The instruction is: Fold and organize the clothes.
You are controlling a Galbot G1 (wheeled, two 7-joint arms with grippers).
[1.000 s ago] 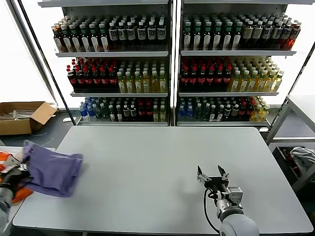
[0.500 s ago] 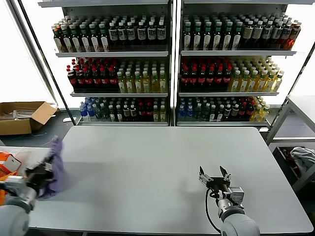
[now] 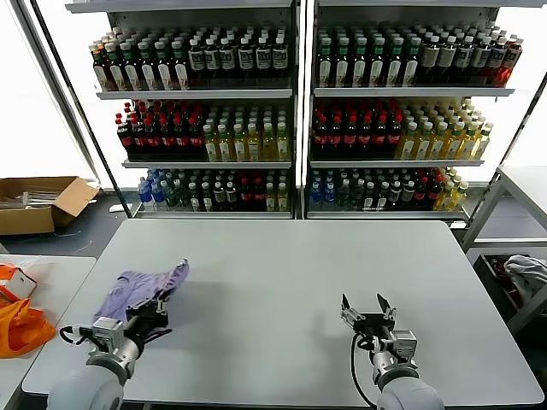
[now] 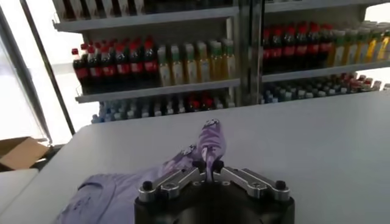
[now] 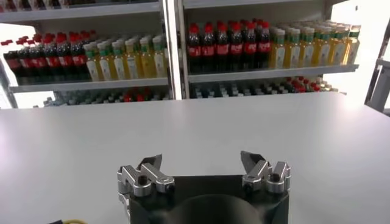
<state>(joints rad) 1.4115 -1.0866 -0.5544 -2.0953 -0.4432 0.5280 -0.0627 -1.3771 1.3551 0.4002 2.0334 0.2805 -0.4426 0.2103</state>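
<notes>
Presently: tabletop [image 3: 282, 282], grey, with T-shirt [image 3: 128, 295], lavender, bunched on its left part. Left claw [image 3: 154, 306] pinches a fabric ridge (thin hold); slippage or dragging into a tighter bunch is likely. Right claw [image 3: 369, 318] spread, idle, well apart.

Right gripper [image 5: 202, 168] spread wide above a bare table.

The dark, round-bodied right gripper holds its two silver metal fingers [image 5: 145, 177] well apart, with nothing between them, over the pale grey flat tabletop [image 5: 201, 128]. Beyond the table's far edge stand white metal shelving units [image 5: 173, 49] in two bays split by an upright post. Their shelves carry rows of plastic drink bottles [image 5: 231, 45]: dark cola with red caps, yellow and pale green drinks beside them, and smaller bottles on the lower shelf, too small to tell apart.
</notes>
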